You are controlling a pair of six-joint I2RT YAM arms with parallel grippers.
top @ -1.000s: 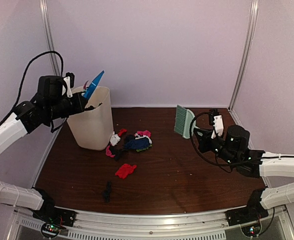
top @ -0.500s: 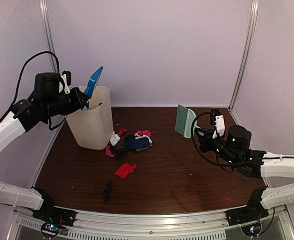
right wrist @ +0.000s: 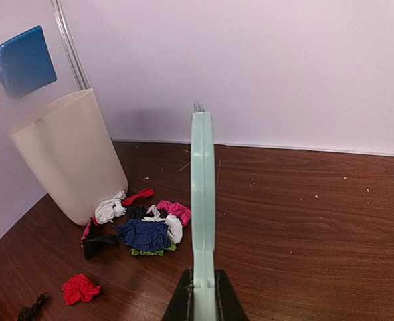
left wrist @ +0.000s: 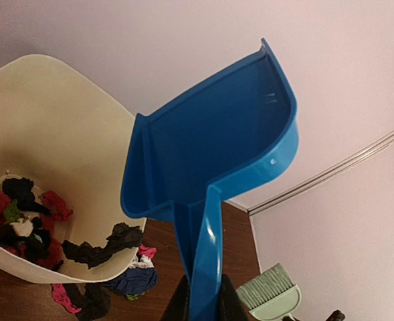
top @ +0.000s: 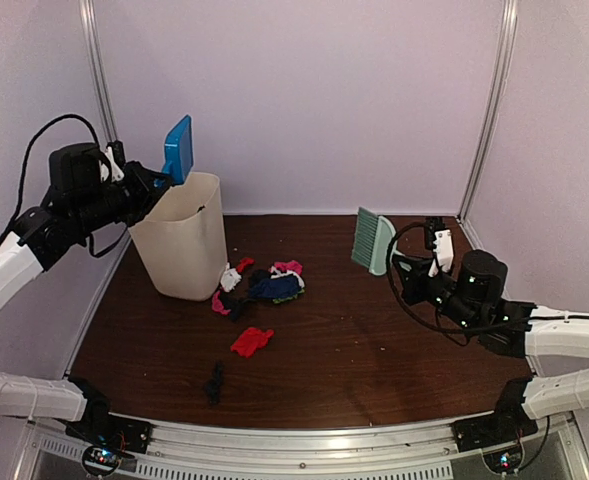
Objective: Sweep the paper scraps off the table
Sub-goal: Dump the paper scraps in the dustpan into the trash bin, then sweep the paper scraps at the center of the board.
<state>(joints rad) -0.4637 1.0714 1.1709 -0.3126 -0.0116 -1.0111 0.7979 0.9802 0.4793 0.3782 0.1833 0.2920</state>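
Since a second ago, when my left gripper (left wrist: 203, 304) held the dustpan (left wrist: 210, 140) edge-down in the mouth of the bin (top: 186, 255), I have lifted and turned it. The pan now stands clear above the rim, and the left wrist view shows it empty. I judge that one load has been discharged. My left fingers are pinched narrow on the dustpan handle.

My right gripper (right wrist: 201, 301) has barely shifted. It is clamped tight on the handle of the brush (right wrist: 202, 187), which appears to be held off the table (top: 394, 350), well right of the mess.

Outstanding: paper scraps (top: 264, 285) remain on the table. A mixed cluster lies just beside the foot of the bin, a red piece lies nearer me, and a black bit lies nearer still, towards the front rail (top: 304, 432).

Obstructions: the bin stands close against the cluster, leaving little room to set the pan on that side. One black scrap hangs over the bin's rim and could drop back out.
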